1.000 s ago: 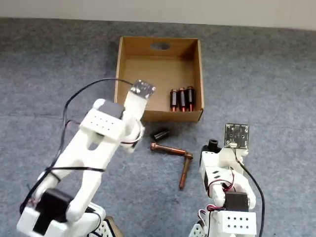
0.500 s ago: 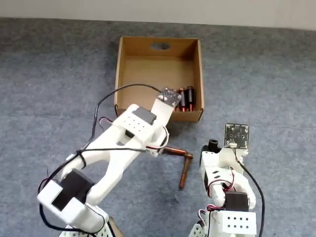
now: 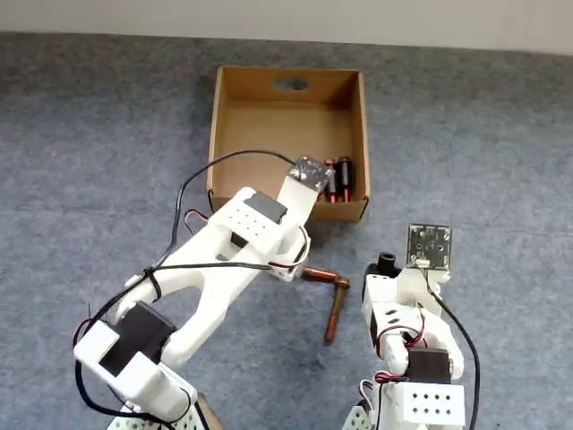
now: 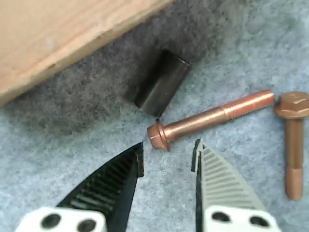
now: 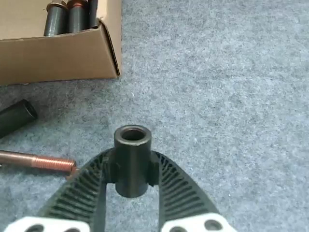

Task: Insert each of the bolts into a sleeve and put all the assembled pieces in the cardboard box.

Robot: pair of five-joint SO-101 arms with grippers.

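Looking down on a grey carpet, with a cardboard box at the far side, open at the top, and finished pieces lined up in its near right corner. Two white arms stand at the near edge. The left arm stretches out to the ground just in front of the box, and the right arm is folded close to its base. The left gripper hangs low with its jaws moderately apart and nothing between them. The right gripper is closed around a black sleeve, its open bore facing outward. Two copper bolts lie on the carpet between the arms, nearly meeting in an L. The nearer bolt has its hex head just ahead of the left gripper's tips, roughly in line with the gap. Its shaft runs away at a slant toward the second bolt. A loose sleeve lies just beyond that head, near the box wall. The left arm is plainly nearer this bolt; to take the shaft crosswise it would likely need to advance a little and turn
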